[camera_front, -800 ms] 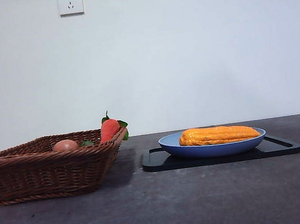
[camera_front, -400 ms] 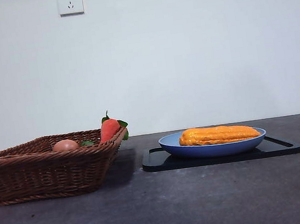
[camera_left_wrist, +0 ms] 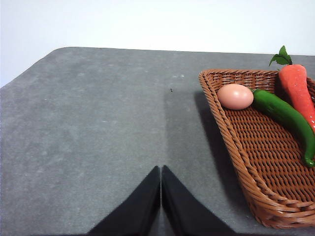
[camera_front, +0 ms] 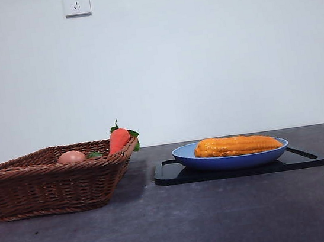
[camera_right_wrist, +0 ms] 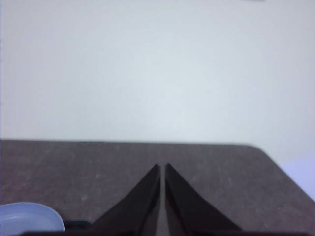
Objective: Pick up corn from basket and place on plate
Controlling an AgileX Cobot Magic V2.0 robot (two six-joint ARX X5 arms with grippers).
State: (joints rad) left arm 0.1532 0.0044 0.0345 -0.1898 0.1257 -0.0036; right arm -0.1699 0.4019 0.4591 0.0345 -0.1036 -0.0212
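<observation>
Already the ridged yellow-orange corn cob (camera_front: 237, 145) lies lengthwise on the round blue plate (camera_front: 188, 159); both grippers closed, empty, clear of it.

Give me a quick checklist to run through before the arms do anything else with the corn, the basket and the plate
1. Corn out of the basket: ok.
2. Corn lying on the blue plate, inside the rim: ok.
3. Plate sitting on the black tray: ok.
4. Left end effector shut, holding nothing, over bare table beside the basket: ok.
5. Right end effector shut, holding nothing, apart from the plate: ok.
6. Egg, green pepper and carrot in the basket: ok.
The task looks finished, so probably no further move is needed.
</observation>
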